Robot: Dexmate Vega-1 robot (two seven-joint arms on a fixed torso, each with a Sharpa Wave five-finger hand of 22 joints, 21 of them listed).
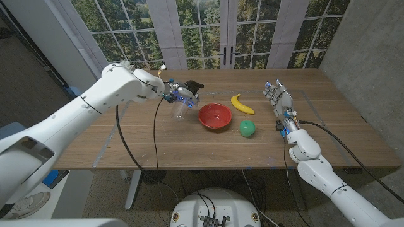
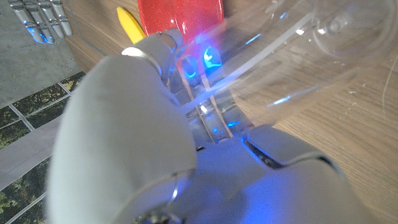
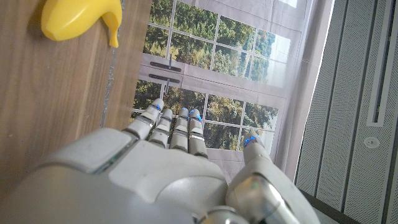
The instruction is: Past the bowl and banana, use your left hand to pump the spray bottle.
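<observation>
From across the table, the left hand (image 1: 180, 93) is wrapped around the clear spray bottle (image 1: 182, 108), which it holds tilted just left of the red bowl (image 1: 214, 116). The banana (image 1: 242, 104) lies beyond a green ball (image 1: 247, 128). The right hand (image 1: 279, 98) waits apart, fingers straight and holding nothing.

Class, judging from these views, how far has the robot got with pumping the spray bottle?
Done: the left robot hand has reached the clear spray bottle, left of the red bowl and banana. In hand: it grips the bottle's top. Left: whether any pump has happened cannot be told. The right robot hand holds nothing.
</observation>
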